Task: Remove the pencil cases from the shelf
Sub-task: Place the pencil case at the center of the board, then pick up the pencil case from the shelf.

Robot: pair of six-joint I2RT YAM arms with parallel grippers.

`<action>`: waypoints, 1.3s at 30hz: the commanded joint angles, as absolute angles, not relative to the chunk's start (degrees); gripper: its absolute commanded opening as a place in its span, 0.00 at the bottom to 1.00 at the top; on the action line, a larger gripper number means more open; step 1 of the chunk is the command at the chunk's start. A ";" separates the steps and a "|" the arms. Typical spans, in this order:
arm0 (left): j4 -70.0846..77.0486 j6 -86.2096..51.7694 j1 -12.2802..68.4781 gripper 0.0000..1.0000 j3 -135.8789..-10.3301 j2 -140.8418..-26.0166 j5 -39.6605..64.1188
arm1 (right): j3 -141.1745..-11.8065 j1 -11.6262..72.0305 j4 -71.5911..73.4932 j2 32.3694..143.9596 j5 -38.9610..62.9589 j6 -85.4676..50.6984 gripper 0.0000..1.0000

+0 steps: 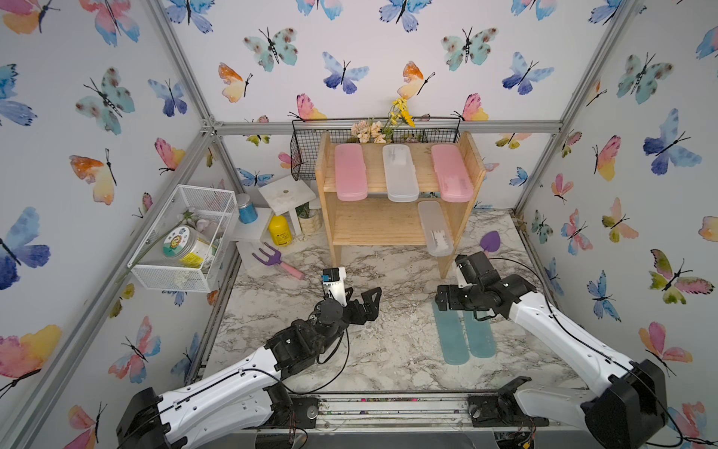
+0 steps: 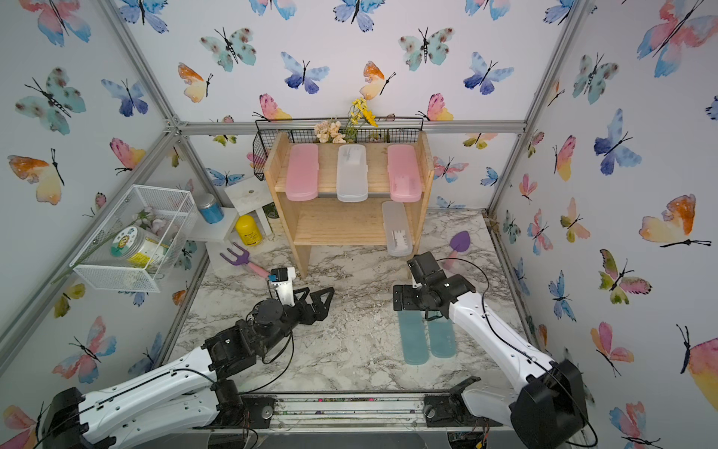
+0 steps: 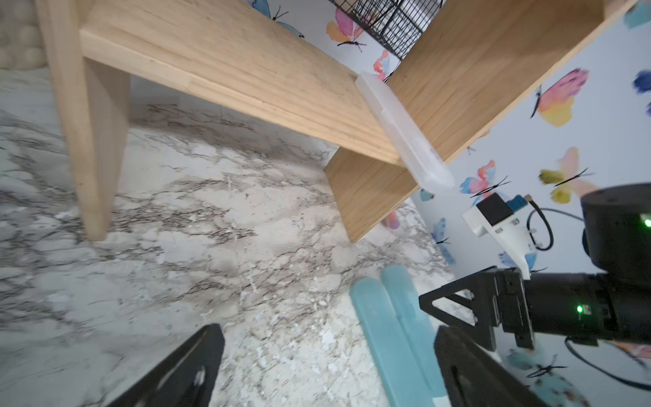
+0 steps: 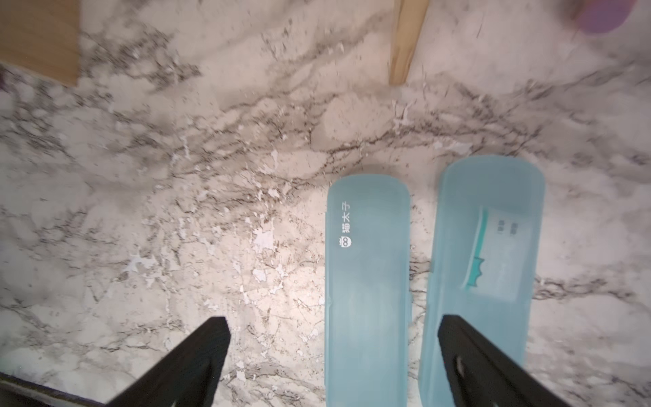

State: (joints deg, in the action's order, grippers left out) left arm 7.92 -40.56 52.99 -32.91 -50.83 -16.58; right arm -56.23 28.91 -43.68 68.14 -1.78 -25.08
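Left jaws wide apart and empty, high over the surface [image 1: 388, 350], facing the shelf [image 1: 373, 223], seemingly readied for a reach. Top tier: left pink case [image 1: 351, 172], upper white case [image 1: 400, 173], right pink case [image 1: 452, 173], ends overhanging the front edge, handy for pinching. Lower tier: lower white case [image 1: 435, 228] beside the right panel, also overhanging. Teal cases [image 1: 452, 344] already down, side by side on the surface; right jaws spread above them, gripping nothing.
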 commanded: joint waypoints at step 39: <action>50.85 -66.22 40.24 0.68 -68.50 -111.82 30.67 | -84.90 27.25 -51.57 70.05 -3.93 -21.36 0.99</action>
State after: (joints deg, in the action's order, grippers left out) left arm 48.27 -65.47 40.32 -66.24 -111.00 27.53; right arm -82.96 27.66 -50.09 69.97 -4.51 -22.44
